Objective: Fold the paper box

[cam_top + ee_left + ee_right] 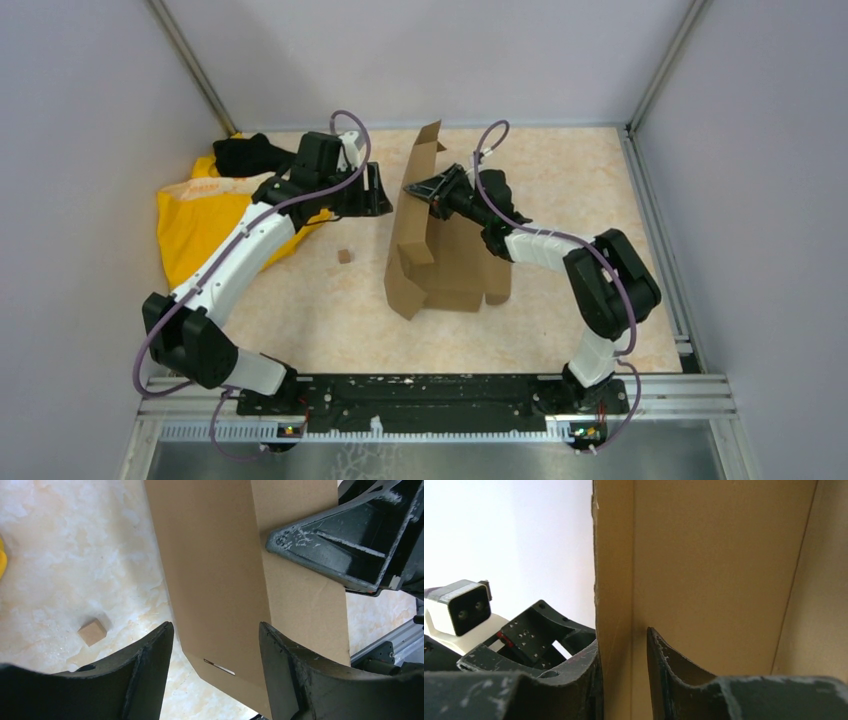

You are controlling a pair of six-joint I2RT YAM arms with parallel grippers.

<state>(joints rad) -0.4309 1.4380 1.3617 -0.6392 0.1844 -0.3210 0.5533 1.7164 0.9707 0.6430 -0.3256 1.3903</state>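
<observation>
The paper box (pixel 452 268) is a brown cardboard sheet, partly folded, in the middle of the table. One long panel stands up on its left side. My right gripper (pixel 420 190) is shut on the top edge of this raised panel. In the right wrist view the gripper (pixel 622 640) has a finger on each side of the cardboard wall (pixel 714 555). My left gripper (pixel 383 190) is open and empty, just left of the raised panel. In the left wrist view the gripper (pixel 216 630) faces the panel's outer face (pixel 215 555) without touching it.
A small brown cube lies left of the box and shows in the left wrist view (pixel 92 632). A yellow cloth (pixel 200 220) with a black item (pixel 245 152) on it lies at the back left. Walls enclose the table.
</observation>
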